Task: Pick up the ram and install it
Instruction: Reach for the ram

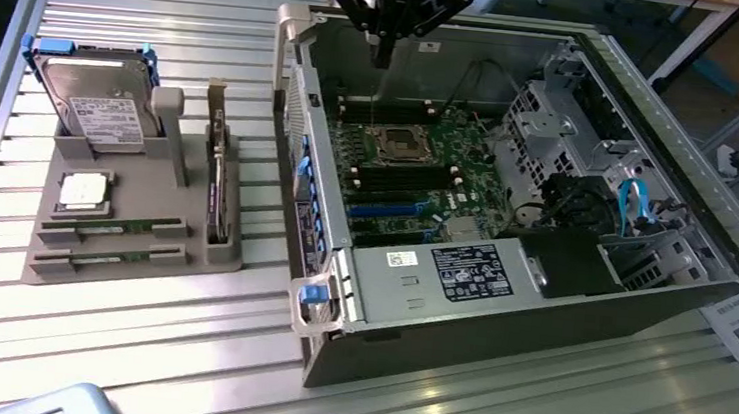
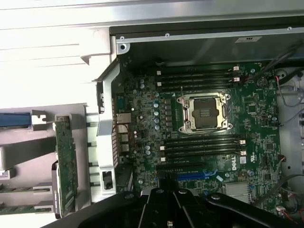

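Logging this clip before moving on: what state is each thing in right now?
Computer case: on its side, panel off.
Gripper: shut, empty, above the computer case.
Ram: two sticks seated in the gray holder.
Hard drive: upright in the holder.
Processor chip: flat in the holder.
Processor socket: empty.
Memory slots: empty.

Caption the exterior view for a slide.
Gripper, jaws shut, hovers over the open computer case; two ram sticks lie in the grey holder at the exterior view's left.
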Robot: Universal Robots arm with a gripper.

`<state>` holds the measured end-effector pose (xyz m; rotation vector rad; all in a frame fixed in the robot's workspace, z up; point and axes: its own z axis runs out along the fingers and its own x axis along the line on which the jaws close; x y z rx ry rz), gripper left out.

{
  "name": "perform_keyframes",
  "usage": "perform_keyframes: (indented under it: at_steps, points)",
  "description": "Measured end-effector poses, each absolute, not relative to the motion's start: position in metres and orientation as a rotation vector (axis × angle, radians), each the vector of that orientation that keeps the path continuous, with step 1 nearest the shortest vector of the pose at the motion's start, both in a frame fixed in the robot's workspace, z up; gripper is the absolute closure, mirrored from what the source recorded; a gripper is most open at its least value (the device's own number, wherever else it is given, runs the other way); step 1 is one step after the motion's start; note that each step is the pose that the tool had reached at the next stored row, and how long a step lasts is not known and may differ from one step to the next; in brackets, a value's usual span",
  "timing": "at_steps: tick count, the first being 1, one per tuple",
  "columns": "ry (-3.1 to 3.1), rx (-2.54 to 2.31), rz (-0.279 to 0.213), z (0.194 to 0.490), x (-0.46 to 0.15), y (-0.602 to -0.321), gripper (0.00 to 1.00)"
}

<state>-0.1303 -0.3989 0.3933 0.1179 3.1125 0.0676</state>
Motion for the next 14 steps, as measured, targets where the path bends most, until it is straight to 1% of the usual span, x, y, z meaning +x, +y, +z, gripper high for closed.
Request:
perform_keyframes:
  at_steps: [14]
  points:
    - [3.112,0.118,0.068,0.393,-0.162,-0.399,0.90]
